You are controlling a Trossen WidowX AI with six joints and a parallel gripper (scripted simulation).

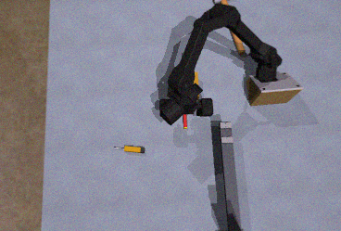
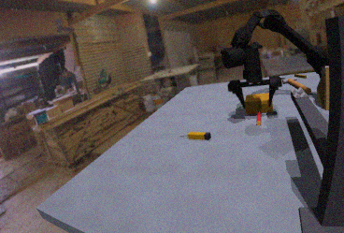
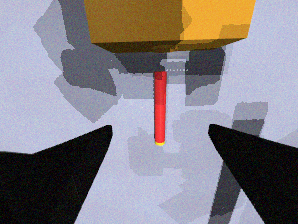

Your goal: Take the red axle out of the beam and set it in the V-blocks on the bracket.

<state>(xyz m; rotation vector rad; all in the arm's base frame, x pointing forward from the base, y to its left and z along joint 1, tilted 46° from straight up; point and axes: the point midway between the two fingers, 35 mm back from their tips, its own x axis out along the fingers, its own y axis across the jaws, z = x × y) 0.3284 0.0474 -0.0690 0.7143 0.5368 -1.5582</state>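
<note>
1. Red axle (image 1: 185, 121) (image 2: 258, 119) (image 3: 160, 107): lies just short of the near side of the yellow block in the wrist view, its yellow-tipped end pointing away from the block. It is well in from the left edge of the table (image 1: 93, 68) (image 2: 140, 171) (image 3: 30, 110). How its far end is seated cannot be told.
2. Gripper (image 1: 189, 109) (image 2: 257, 110) (image 3: 160, 129): jaws fully spread, nothing held. In the wrist view, one fingertip appears on each side of the axle, with a gap to each. Contact with the table cannot be determined.
3. Yellow block (image 1: 196, 79) (image 2: 259, 103) (image 3: 170, 22): located just beyond the axle's far end; the arm (image 1: 196, 49) (image 2: 248, 64) covers part of it in the top view.
4. Long dark bar (image 1: 218, 156) (image 2: 306, 124): runs toward the bottom of the top view, apart from the axle. Pale pieces (image 1: 226, 125) are at its upper end.
5. Screwdriver (image 1: 133, 149) (image 2: 199, 136): yellow handle, lying on the table with its tip toward the left edge.
6. Hammer (image 1: 237, 40) (image 2: 299, 86): lies beyond the yellow block, on the side away from the near left corner.
7. Arm base (image 1: 273, 96): block with a pale top, right of the yellow block in the top view.
</note>
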